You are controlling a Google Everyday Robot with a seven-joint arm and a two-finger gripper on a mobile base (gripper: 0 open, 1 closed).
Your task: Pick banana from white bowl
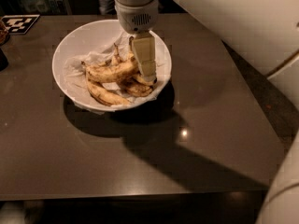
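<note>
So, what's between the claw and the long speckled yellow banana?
Nothing: camera view shows the claw, above the round white bowl, overlapping the banana on its right.

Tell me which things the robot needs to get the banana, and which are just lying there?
For the job:
the banana, long and thick, across the pile
the white bowl
the gripper, over the bowl's right side

Just lying about:
the other bananas
the crumpled paper
the checkered tag, far left on the table

The gripper (146, 74) hangs above the white bowl (82, 35), just beside the banana's (111, 72) right end
</note>
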